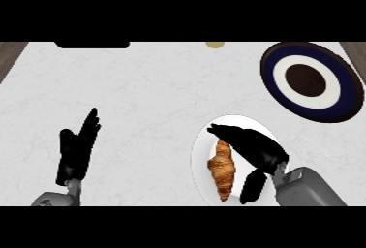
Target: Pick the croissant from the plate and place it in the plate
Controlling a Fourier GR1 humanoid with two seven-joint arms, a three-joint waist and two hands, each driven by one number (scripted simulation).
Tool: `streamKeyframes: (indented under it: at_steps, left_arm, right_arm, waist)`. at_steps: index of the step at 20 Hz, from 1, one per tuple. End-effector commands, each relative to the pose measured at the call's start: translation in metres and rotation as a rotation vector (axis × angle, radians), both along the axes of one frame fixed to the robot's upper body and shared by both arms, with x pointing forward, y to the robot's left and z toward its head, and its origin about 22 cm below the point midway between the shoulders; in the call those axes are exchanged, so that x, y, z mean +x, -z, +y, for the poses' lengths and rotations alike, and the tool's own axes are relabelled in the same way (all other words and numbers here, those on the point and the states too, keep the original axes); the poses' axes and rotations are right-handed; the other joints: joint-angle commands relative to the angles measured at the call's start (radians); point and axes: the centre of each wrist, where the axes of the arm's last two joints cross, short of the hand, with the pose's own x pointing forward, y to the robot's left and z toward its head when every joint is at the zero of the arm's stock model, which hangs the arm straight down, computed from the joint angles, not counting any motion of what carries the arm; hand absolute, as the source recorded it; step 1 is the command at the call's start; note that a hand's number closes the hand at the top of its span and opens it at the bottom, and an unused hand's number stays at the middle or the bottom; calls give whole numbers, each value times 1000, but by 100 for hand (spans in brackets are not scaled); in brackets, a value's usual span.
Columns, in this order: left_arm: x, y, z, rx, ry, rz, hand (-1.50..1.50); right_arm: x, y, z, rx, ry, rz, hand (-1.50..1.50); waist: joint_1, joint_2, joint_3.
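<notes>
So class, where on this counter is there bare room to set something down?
Bare counter lies between the left robot hand and the white plate. It's crowded at right: right robot hand, croissant, dark ringed plate.

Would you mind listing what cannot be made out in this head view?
- White plate: its right side is hidden by the right hand.
- Contact between that hand and the croissant: unclear.
- Black object and tan object: cut off at the top edge.

Two boxy grey forearms with bevelled edges, matte black left robot hand [77, 147], matte black right robot hand [251, 145], slim tapering black fingers
</notes>
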Motion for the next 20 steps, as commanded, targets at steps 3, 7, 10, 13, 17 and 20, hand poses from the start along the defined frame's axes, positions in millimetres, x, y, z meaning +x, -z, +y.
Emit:
streamKeyframes:
  at_steps: [3, 7, 10, 13, 17, 20]
  left_arm:
    - [13, -2, -6, -2, 4, 11, 0]
    - [-1, -11, 11, -7, 18, 2, 0]
    - [-26, 13, -13, -6, 6, -4, 0]
    - [-7, 2, -5, 2, 4, -5, 0]
    - [1, 6, -20, -2, 15, 2, 0]
    - [-4, -7, -7, -11, 13, 0, 0]
  right_arm:
    - [20, 18, 20, 14, 6, 20, -150]
    - [-15, 48, 13, -15, -7, 28, -150]
    - [-1, 39, 13, -37, -8, 25, -150]
    - [-9, 27, 8, -26, -73, -29, 150]
    - [13, 38, 5, -13, -56, -98, 150]
    - [28, 27, 5, -31, -53, -129, 150]
  waist:
    - [2, 2, 0]
    - [1, 0, 0]
    - [3, 0, 0]
    - [-1, 0, 0]
    - [0, 1, 0]
    - [2, 0, 0]
